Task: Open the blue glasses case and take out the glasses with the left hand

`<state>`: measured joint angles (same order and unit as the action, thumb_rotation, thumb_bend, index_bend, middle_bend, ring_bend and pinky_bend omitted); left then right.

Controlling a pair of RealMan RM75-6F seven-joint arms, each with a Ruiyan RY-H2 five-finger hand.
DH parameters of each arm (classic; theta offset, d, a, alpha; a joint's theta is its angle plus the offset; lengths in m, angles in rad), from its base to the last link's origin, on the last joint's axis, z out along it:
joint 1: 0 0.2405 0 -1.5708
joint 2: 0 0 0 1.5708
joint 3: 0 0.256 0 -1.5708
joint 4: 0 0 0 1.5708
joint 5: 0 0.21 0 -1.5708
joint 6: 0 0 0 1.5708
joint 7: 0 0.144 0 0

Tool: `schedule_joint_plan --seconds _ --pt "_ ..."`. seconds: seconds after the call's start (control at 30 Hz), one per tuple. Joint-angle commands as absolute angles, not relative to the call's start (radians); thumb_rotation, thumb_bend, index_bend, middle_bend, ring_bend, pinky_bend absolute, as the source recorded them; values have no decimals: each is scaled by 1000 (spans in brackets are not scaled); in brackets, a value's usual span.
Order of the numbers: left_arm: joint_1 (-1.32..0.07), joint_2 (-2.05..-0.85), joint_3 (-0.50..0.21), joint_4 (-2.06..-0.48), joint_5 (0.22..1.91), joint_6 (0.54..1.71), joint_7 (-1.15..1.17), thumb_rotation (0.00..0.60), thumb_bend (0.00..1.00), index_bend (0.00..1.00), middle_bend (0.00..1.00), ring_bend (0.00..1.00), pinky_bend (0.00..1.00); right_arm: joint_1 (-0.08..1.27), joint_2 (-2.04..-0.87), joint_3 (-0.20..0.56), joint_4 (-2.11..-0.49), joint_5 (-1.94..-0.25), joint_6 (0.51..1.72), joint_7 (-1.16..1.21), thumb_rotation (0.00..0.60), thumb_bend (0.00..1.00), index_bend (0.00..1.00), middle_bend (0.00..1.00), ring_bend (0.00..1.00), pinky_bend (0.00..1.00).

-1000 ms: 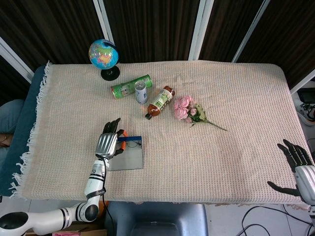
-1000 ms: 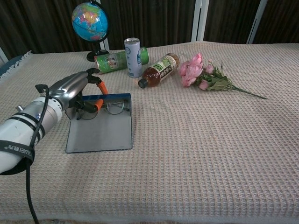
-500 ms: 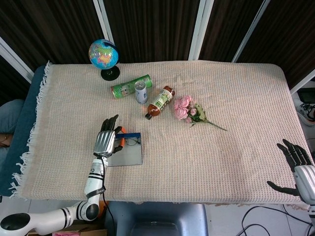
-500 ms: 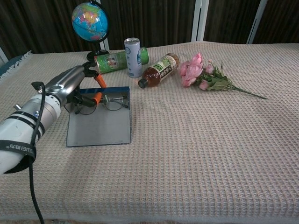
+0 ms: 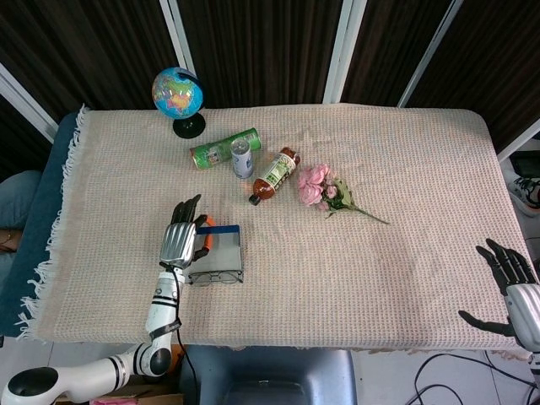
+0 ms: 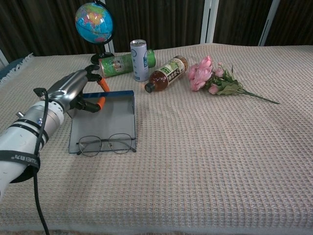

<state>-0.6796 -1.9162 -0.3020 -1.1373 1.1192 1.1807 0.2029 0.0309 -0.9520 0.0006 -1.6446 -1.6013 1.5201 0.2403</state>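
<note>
Two hands are mine to run, and nearest me, low at the right table edge, the right hand (image 5: 509, 278) hangs with fingers spread and nothing in it; the frame cuts off its wrist and the chest camera misses it altogether. Near the left, the glasses (image 6: 106, 144) lie flat on the near edge of the opened blue case (image 6: 110, 122), lenses partly over the lip, so I judge them out of their seat but not yet lifted clear. Just beyond, my left hand (image 6: 74, 92) grips the case's far left corner, fingers curled and orange tips (image 6: 100, 102) pointing down at the tray. Further back stand a can (image 6: 140, 60), a lying green tube (image 6: 117, 64), a bottle (image 6: 167, 73), pink flowers (image 6: 207, 75) and a globe (image 6: 94, 23).
</note>
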Motion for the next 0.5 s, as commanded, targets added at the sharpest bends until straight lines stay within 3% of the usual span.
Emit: schedule_joint_plan --seconds 0.03,0.3,0.5 --pt "-679 -1918 -302 -1132 1112 1170 210 600 466 555 19 0 0 30 -951 1 -1644 -1601 1523 243 600 64 0 0 0 0" --pt "-691 -1917 -330 -1114 1109 1165 209 600 465 554 18 0 0 28 -949 1 -1642 -1603 1526 252 600 64 0 0 0 0" --pt "-736 -1913 -395 -1036 1075 1125 205 600 464 545 17 0 0 25 -948 2 -1640 -1605 1534 259 600 64 0 0 0 0"
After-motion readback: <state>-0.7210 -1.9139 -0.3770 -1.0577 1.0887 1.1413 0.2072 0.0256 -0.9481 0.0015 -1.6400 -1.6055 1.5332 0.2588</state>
